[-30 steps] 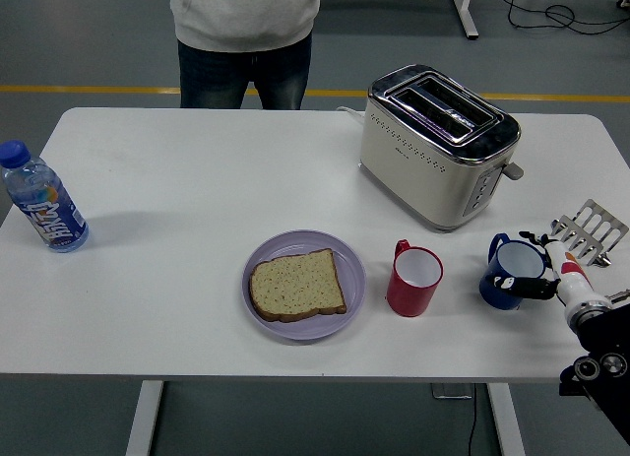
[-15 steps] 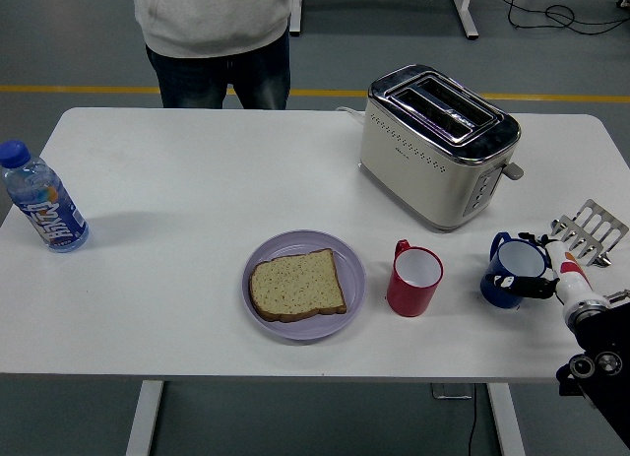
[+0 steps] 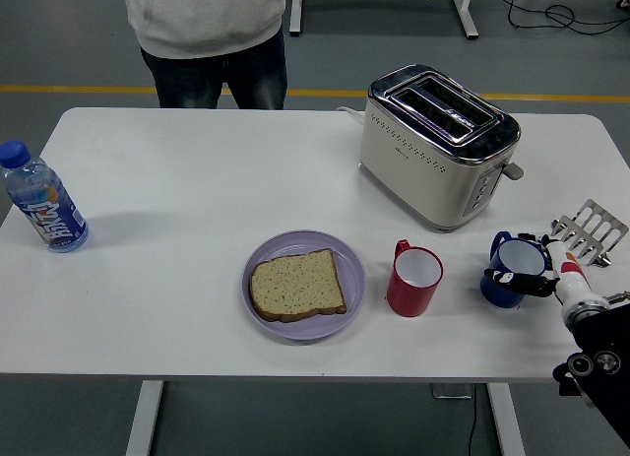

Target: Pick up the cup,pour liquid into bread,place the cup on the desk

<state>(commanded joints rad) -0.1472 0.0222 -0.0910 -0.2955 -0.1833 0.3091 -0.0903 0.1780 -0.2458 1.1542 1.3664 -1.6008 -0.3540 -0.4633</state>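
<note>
The right hand (image 3: 536,274) was closed around the blue cup (image 3: 512,272), with dark fingers (image 3: 519,283) wrapped across the near side of the cup body. The blue cup stood at the right of the white table (image 3: 177,298), near the front edge, with its handle turned to the far left. Whether its base touched the table or sat just clear of it could not be determined. The grip on the body, not the handle, probably suited a later tilt for pouring.

The bread (image 3: 296,285) lay flat on a lilac plate (image 3: 346,300), left of the blue cup. A red mug (image 3: 414,278) stood between the plate and the blue cup, so a pour would likely need the cup carried over or around it. A toaster (image 3: 436,143) stood farther back, and a metal rack (image 3: 589,229) lay just right of the hand. A water bottle (image 3: 41,200) stood at the far left.

The left hand was out of view. The right arm was cut off by the lower right corner. The blue cup's contents could not be made out. A person (image 3: 209,37) stood at the far side, with no hands showing.
</note>
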